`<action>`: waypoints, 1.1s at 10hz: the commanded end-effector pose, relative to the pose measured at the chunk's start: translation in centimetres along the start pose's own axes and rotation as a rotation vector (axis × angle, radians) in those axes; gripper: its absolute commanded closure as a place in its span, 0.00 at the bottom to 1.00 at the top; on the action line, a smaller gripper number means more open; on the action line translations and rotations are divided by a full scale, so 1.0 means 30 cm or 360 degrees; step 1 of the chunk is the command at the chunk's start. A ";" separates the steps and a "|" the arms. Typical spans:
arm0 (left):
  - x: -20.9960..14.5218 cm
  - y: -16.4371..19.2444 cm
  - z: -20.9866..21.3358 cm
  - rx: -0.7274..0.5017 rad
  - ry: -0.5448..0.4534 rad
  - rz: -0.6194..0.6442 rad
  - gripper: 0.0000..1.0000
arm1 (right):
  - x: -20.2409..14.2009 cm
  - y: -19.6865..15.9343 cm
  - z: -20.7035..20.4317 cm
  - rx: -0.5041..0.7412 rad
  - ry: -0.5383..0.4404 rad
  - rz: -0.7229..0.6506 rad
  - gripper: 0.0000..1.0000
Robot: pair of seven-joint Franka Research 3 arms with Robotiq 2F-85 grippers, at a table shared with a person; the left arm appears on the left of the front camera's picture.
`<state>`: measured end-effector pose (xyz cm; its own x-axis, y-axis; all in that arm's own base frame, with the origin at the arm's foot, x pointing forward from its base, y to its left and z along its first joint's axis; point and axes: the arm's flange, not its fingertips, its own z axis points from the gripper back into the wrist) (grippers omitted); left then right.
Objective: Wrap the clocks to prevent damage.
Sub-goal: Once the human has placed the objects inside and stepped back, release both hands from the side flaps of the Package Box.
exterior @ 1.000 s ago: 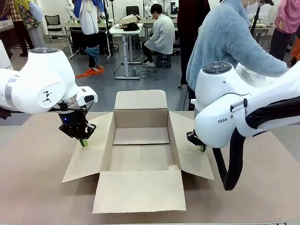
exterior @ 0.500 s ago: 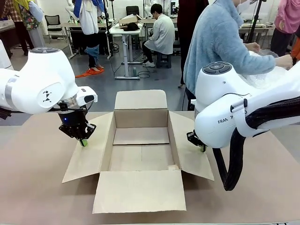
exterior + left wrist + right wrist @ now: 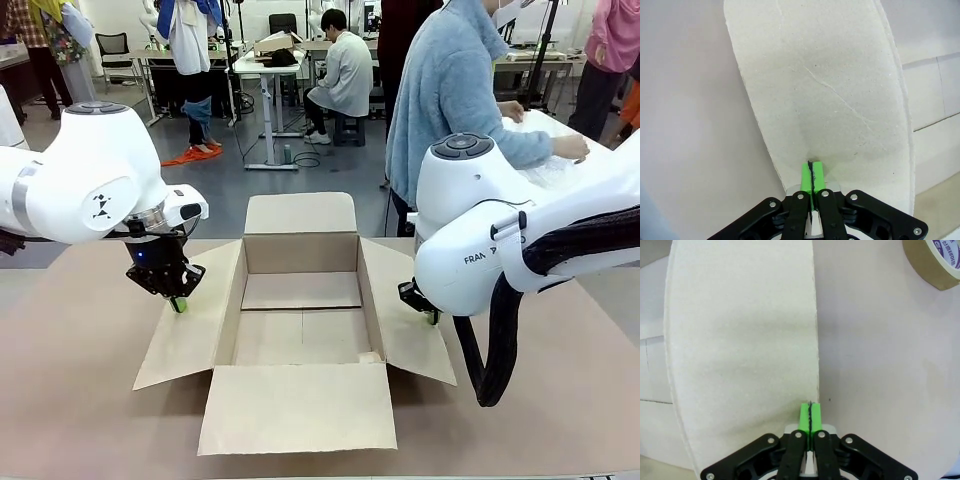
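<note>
An open cardboard box point(image 3: 300, 252) sits in the middle of the table point(image 3: 80, 380), all four flaps folded outward and nothing inside it.

The left end effector point(image 3: 178, 304) hangs low over the left flap point(image 3: 190, 335). Its green pads are pressed together with nothing between them. In the left wrist view, the left end effector point(image 3: 811, 172) points down at the flap's point(image 3: 825, 90) pale surface, close to its outer edge; contact cannot be judged.

The right end effector point(image 3: 432, 316) is low at the outer edge of the right flap point(image 3: 405, 330), also pinched tight and empty. In the right wrist view, the right end effector point(image 3: 810, 415) sits right where the flap's point(image 3: 740, 340) edge meets the table. A roll of brown tape point(image 3: 935, 260) lies farther off on the table.

At the far right corner of the table, a person point(image 3: 450, 90) in a light blue sweater leans over a pale, crinkled sheet of wrap point(image 3: 545, 135), with both hands point(image 3: 572, 147) on it.
</note>
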<state>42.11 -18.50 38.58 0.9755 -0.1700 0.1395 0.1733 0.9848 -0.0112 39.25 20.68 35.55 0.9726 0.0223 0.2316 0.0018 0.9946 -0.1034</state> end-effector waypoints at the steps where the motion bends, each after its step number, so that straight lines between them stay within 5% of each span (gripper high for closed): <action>1: 0.001 0.006 -0.002 0.0014 -0.0003 -0.0008 0.99 | -0.004 0.005 -0.009 -0.0007 0.0013 0.0004 0.99; 11: 0.001 0.006 -0.002 0.0014 -0.0003 -0.0008 0.99 | -0.004 0.005 -0.009 -0.0007 0.0013 0.0004 0.99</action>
<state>42.11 -18.50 38.58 0.9755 -0.1700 0.1395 0.1732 0.9848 -0.0112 39.25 20.68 35.55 0.9726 0.0223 0.2316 0.0018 0.9946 -0.1034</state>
